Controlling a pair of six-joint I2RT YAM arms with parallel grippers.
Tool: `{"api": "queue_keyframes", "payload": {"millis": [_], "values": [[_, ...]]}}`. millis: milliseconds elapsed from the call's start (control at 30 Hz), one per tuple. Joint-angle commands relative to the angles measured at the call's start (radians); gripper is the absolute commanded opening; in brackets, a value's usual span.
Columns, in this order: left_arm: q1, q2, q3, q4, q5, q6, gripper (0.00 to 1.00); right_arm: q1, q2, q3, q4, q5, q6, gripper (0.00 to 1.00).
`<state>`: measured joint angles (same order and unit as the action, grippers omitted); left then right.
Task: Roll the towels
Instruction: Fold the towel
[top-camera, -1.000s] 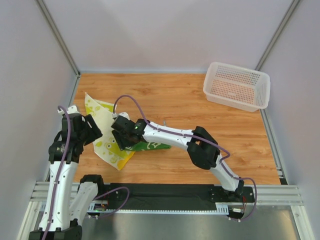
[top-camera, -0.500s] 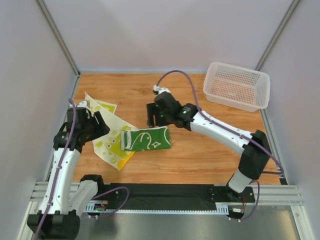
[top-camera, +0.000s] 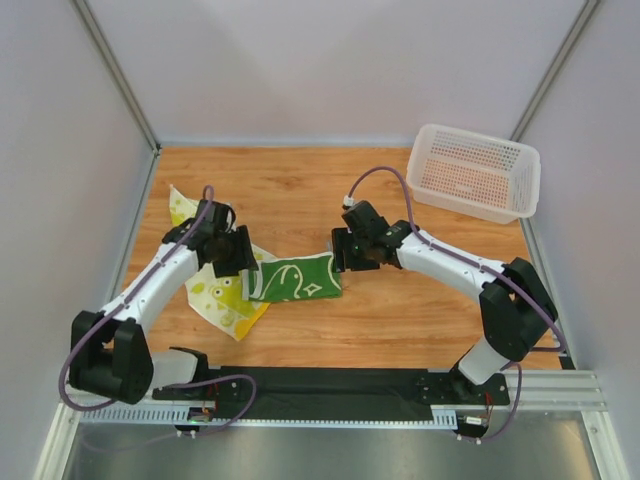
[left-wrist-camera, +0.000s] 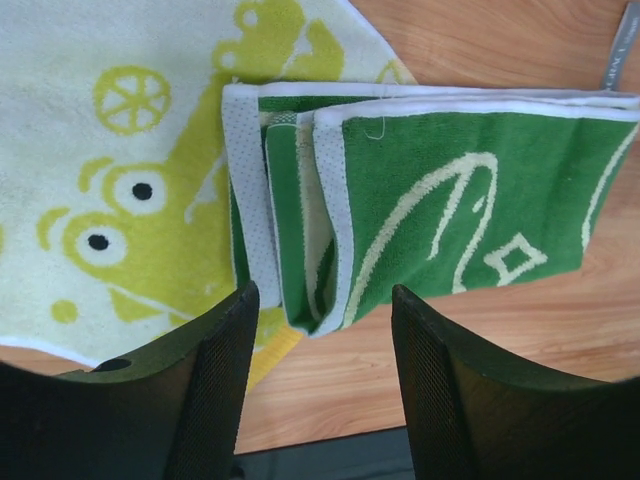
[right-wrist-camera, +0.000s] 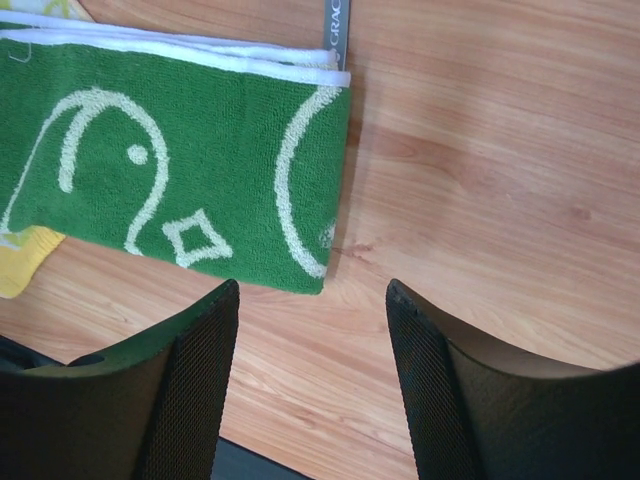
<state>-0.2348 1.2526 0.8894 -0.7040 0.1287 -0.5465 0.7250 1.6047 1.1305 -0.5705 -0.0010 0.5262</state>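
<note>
The green towel (top-camera: 295, 277) lies near the middle of the wooden table (top-camera: 420, 315), folded into a flat band of several layers rather than a tight roll. White line drawings show on its upper face. Its left end rests on the near right part of the cream-yellow towel (top-camera: 212, 292), which is spread out at the left side of the table with its lime-green blobs facing up. A small grey label (right-wrist-camera: 337, 25) sticks out from the far right corner of the green towel.

The left end effector (left-wrist-camera: 320, 300) is released, its two dark fingers set wide apart and nothing between them. It hangs over the left end of the green towel, where the stacked folds and white edging show. The right end effector (right-wrist-camera: 312, 290) is likewise spread and grasping nothing. It sits above the right end of the same towel, with one finger over the cloth's corner and the other over bare wood. Whether either set of fingertips actually touches the cloth is hard to judge from these angles.

The white perforated basket (top-camera: 470, 208) stands at the far right corner of the table, well apart from both towels
</note>
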Motion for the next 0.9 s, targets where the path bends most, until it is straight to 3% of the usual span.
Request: {"api": "queue_keyframes", "payload": {"millis": [0,500,600,800,833,867], "values": [[-0.024,0.057,0.039,0.064,-0.031,-0.032,0.63,-0.009,-0.011,0.002,0.055,-0.027,-0.014,0.61],[-0.047,0.278,0.042,0.212,-0.001,-0.053,0.56,-0.035,-0.014,-0.023,0.061,-0.034,-0.02,0.6],[-0.047,0.285,0.04,0.225,-0.004,-0.059,0.45,-0.036,-0.011,-0.029,0.063,-0.034,-0.019,0.6],[-0.049,0.283,0.063,0.206,-0.027,-0.049,0.12,-0.035,-0.006,-0.041,0.067,-0.036,-0.015,0.59],[-0.049,0.277,0.068,0.192,-0.032,-0.046,0.03,-0.036,-0.006,-0.043,0.069,-0.034,-0.014,0.59],[-0.049,0.274,0.074,0.184,-0.037,-0.04,0.0,-0.035,-0.005,-0.044,0.07,-0.037,-0.014,0.59]]}}
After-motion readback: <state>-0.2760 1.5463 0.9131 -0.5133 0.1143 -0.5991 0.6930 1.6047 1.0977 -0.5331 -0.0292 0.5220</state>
